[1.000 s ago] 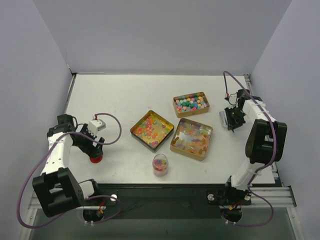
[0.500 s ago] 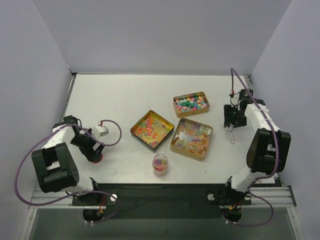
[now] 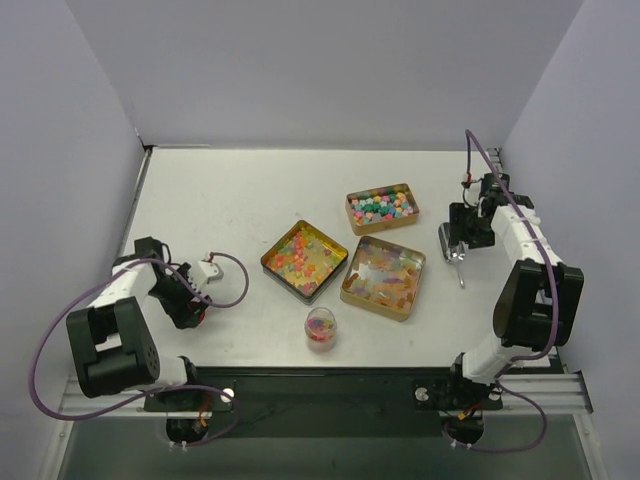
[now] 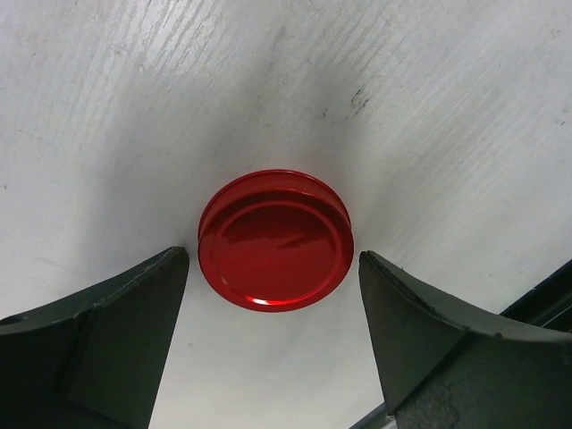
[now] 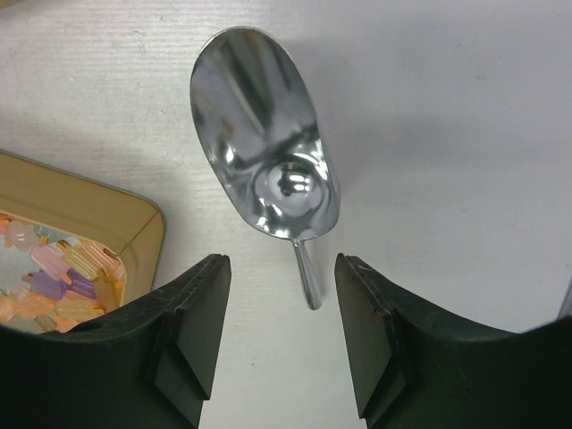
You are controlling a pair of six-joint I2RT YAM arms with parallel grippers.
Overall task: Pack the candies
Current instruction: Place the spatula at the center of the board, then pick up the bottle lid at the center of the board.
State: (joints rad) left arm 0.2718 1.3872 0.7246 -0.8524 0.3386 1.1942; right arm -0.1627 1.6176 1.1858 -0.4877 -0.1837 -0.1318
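Overhead: candies fill three tins mid-table, with more in a small jar nearer the bases. Left wrist: left gripper spread wide either side of a red lid. Right wrist: right gripper parted, straddling a metal scoop lying on the table.

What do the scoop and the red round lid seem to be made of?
The scoop is probably polished metal: its bowl mirrors the surroundings like chrome. The red lid is glossy, with sharp highlights and a pressed ring on top. It looks like painted metal, though hard plastic is also possible.
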